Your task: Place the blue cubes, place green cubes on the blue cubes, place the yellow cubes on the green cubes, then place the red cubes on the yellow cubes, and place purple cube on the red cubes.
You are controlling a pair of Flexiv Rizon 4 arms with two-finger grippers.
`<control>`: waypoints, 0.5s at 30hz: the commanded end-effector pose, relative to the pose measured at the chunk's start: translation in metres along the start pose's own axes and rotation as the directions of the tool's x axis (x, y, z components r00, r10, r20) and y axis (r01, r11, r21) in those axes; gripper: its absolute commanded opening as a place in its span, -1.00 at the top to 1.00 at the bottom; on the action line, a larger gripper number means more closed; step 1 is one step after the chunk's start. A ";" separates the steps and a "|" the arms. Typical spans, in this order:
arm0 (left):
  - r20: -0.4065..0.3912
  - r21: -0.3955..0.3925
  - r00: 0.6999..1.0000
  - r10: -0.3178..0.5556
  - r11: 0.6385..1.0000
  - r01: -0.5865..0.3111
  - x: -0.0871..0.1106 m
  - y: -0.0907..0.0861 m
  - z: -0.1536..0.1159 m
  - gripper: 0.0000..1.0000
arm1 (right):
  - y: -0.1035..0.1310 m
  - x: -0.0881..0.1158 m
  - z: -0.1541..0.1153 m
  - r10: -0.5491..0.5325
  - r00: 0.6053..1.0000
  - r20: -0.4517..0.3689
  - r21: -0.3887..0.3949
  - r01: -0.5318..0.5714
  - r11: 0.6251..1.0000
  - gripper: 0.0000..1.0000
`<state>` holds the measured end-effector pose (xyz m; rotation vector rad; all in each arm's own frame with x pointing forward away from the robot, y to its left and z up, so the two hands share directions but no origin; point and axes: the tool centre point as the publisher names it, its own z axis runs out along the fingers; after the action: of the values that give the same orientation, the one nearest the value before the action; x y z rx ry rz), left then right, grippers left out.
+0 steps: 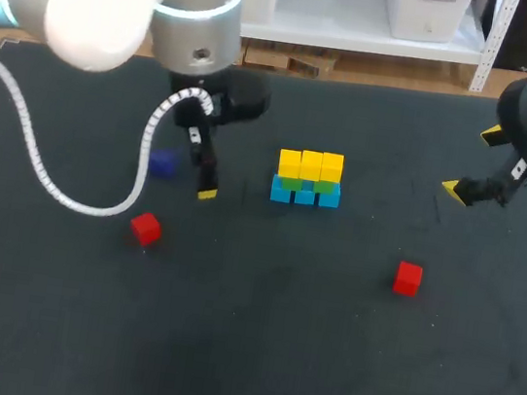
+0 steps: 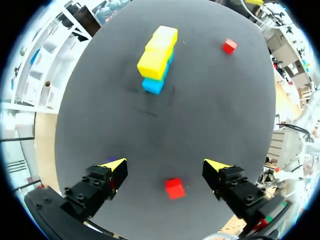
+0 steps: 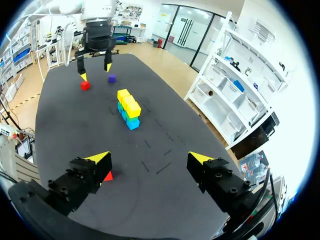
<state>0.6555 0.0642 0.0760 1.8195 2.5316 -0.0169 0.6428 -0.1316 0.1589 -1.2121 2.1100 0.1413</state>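
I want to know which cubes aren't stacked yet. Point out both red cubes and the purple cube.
left red cube (image 1: 145, 228): head view, middle of the cube.
right red cube (image 1: 407, 278): head view, middle of the cube.
purple cube (image 1: 161, 164): head view, middle of its visible side.

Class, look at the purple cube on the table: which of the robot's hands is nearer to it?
Left. The left hand hangs just beside the purple cube; the right hand is far off, on the other side of the cube stack.
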 end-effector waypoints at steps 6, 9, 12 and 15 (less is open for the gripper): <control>0.039 -0.005 0.997 -0.071 0.997 0.071 0.038 -0.019 0.011 -1.00 | 0.003 0.001 0.002 0.001 1.000 0.005 0.175 -0.002 0.985 -1.00; 0.049 0.003 0.994 -0.102 0.995 0.102 0.047 -0.026 0.015 -1.00 | 0.003 0.001 0.002 0.001 1.000 0.005 0.175 -0.002 0.985 -1.00; 0.048 0.013 0.990 -0.133 0.991 0.132 0.057 -0.030 0.020 -1.00 | 0.003 0.001 0.002 0.001 1.000 0.005 0.175 -0.002 0.985 -1.00; 0.032 0.015 0.988 -0.150 0.989 0.150 0.063 -0.035 0.024 -1.00 | 0.003 0.001 0.002 0.001 1.000 0.005 0.175 -0.002 0.985 -1.00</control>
<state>0.6093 0.1058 0.0520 1.6391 2.6719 -0.0458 0.6428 -0.1317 0.1589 -1.2120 2.1101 0.1413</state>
